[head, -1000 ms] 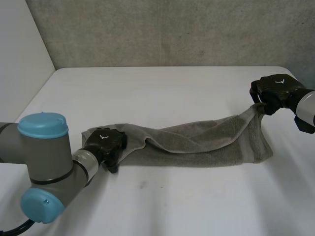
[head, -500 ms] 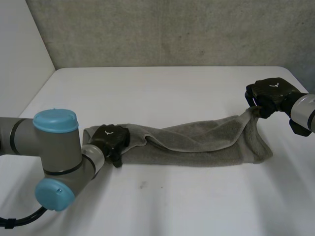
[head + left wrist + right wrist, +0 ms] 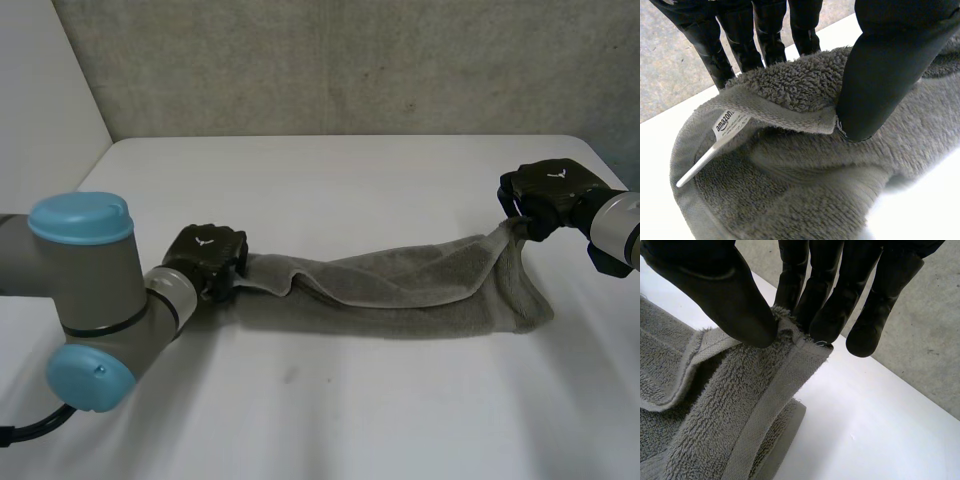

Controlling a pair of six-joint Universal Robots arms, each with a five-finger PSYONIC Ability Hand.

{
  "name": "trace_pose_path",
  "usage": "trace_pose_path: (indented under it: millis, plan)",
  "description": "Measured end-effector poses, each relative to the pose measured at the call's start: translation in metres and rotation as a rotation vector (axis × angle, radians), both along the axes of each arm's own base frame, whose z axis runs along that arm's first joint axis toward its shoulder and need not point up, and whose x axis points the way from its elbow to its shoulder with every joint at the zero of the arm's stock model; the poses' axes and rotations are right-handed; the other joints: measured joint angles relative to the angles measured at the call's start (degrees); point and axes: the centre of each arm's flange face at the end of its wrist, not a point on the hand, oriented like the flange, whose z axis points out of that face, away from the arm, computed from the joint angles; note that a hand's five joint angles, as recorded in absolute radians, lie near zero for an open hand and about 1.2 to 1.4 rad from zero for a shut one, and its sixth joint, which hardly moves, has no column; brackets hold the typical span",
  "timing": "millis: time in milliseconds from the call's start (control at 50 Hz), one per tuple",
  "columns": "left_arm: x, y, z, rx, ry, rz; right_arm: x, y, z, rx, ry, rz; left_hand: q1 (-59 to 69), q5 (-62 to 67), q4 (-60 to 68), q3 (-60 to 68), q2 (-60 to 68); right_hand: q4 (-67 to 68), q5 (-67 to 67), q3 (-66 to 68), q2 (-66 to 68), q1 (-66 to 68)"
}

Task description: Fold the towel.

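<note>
Along the table lies a towel: the left hand pinches its end toward the left edge; the right hand pinches its seemingly raised corner near the right edge.

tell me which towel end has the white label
The towel end pinched by the left hand: a white label hangs below its hem. The end in the right hand shows plain hem.
</note>
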Motion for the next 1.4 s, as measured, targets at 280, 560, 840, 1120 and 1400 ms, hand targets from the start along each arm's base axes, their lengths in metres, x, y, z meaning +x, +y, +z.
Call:
trace_pose_path:
  millis: [280, 560, 840, 1120, 1400]
  plan:
    - [0.008, 0.006, 0.009, 0.036, -0.014, 0.008, 0.000, 0.001, 0.000, 0.002, 0.000, 0.001, 10.84, 10.42, 10.62, 10.84, 11.03, 0.00, 0.00, 0.00, 0.00, 0.00]
    - [0.024, 0.002, 0.050, -0.056, 0.025, 0.054, -0.004, 0.004, 0.043, -0.112, -0.005, -0.014, 16.17, 16.66, 17.41, 17.32, 17.54, 0.00, 0.00, 0.00, 0.00, 0.00]
    - [0.060, 0.024, 0.172, -0.346, 0.122, 0.127, -0.024, 0.056, 0.151, -0.346, 0.067, -0.051, 16.27, 16.89, 17.64, 17.49, 17.62, 0.00, 0.00, 0.00, 0.00, 0.00]
    - [0.070, 0.050, 0.267, -0.516, 0.207, 0.099, -0.037, 0.102, 0.249, -0.588, 0.114, -0.112, 16.43, 16.89, 17.65, 17.51, 17.64, 0.00, 0.00, 0.00, 0.00, 0.00]
    - [0.067, 0.010, 0.253, -0.405, 0.227, 0.130, -0.040, 0.066, 0.227, -0.420, 0.112, -0.102, 16.45, 16.89, 17.65, 17.51, 17.65, 0.00, 0.00, 0.00, 0.00, 0.00]
